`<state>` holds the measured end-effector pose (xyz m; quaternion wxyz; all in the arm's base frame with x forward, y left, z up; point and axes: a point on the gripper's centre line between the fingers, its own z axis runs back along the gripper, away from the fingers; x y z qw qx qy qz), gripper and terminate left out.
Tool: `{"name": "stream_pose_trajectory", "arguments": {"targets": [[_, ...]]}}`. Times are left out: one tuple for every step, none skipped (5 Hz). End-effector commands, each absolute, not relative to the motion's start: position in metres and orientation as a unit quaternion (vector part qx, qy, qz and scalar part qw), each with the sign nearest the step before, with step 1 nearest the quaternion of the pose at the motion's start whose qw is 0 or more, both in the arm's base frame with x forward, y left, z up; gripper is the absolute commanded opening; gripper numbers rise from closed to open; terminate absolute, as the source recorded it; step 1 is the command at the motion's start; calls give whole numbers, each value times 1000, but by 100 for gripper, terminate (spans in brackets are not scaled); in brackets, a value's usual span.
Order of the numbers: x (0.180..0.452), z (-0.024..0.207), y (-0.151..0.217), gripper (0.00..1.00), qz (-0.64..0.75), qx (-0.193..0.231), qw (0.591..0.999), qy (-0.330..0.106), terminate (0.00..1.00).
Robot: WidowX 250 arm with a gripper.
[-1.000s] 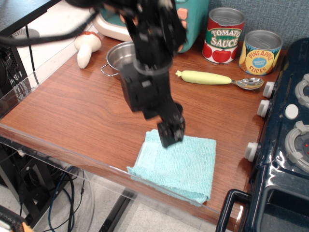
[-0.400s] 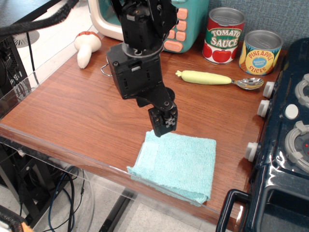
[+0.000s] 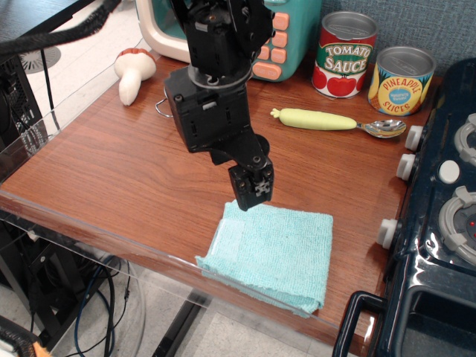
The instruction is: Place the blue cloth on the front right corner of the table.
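A: What lies nearest the camera?

B: The blue cloth (image 3: 271, 254), folded roughly square and lying flat at the front edge of the tabletop (image 3: 119, 175). Its near corner reaches the clear rim, and the dark blue toy stove (image 3: 439, 223) stands just to its right.

A: Is anything holding it?

B: No. The fingers (image 3: 253, 187) hang over its back left corner, pressed together with nothing between them. I cannot tell whether the tips brush the terry or sit above it.

A: And behind the fingers?

B: The black body of the arm (image 3: 216, 104) rises from them and fills the middle of the view. A thin metal handle (image 3: 161, 108) peeks out at its left side; what it belongs to is hidden.

A: Further back?

B: A spoon with a pale yellow handle (image 3: 338, 122) lies on the wood, its bowl pointing toward the stove. Behind it stand two cans side by side, the tomato sauce can (image 3: 344, 54) and the pineapple slices can (image 3: 401, 79). At the far left lies a toy mushroom (image 3: 134, 72), and a teal toy with pink buttons (image 3: 279, 33) stands at the back behind the arm.
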<state>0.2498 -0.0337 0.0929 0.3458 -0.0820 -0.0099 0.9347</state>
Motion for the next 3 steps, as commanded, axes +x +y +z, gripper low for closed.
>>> {"name": "stream_pose_trajectory", "arguments": {"targets": [[244,102,-30,100,933,-104,344,-16,0],[244,102,-30,100,933,-104,344,-16,0],[244,102,-30,100,933,-104,344,-16,100]]}}
